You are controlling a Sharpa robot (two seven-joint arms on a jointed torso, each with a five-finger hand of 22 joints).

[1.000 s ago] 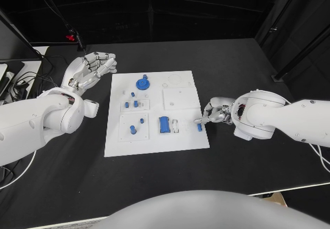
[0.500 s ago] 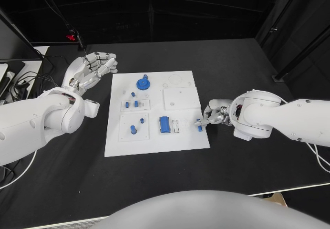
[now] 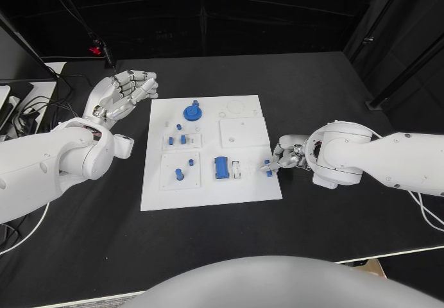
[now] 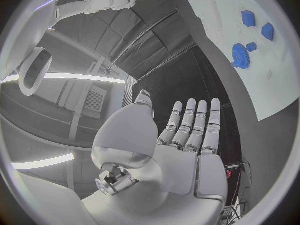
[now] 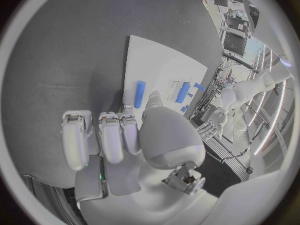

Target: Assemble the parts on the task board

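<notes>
Right hand (image 3: 289, 156) reaching for a small blue part (image 3: 268, 168) at the right edge of the white task board (image 3: 249, 186) on the black worktop (image 3: 324, 83); left hand (image 3: 122, 92) open, fingers extended, beside the board's far left corner.

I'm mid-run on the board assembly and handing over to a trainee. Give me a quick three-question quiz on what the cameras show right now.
1. True or false: the left hand is holding a blue part.
2. Which hand is at the edge of the task board with a small blue peg at its fingertips? A) left B) right C) neither
3. Fill in: the blue gear sits at the board's ____ end, far from the robot or near it?

Key
1. False: it is raised beside the board's far left corner, fingers apart, nothing in it.
2. B: the right hand reaches for the peg at the board's right edge.
3. Far.
</notes>
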